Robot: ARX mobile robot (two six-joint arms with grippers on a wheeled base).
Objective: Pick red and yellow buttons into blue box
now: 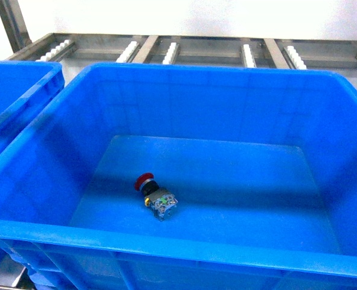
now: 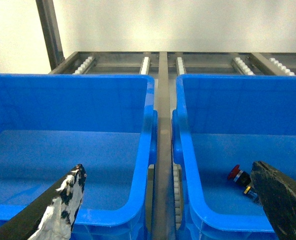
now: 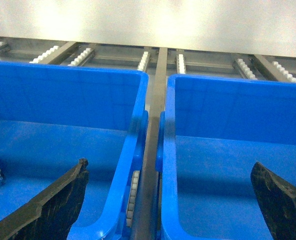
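Left end effector (image 2: 170, 200) gapes; red button (image 1: 154, 196) lies sideways, metal-bodied.

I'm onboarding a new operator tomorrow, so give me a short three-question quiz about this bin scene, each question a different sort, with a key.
1. True or false: the red button lies on the floor of the middle blue box.
2. Multiple choice: in the left wrist view, what separates the two bins? A) a metal rail B) a cardboard wall C) a green tray
3. Fill in: the left gripper and the right gripper both stand ____, holding nothing between their fingers.

Key: 1 true; 2 A; 3 open. The yellow button shows in no view.
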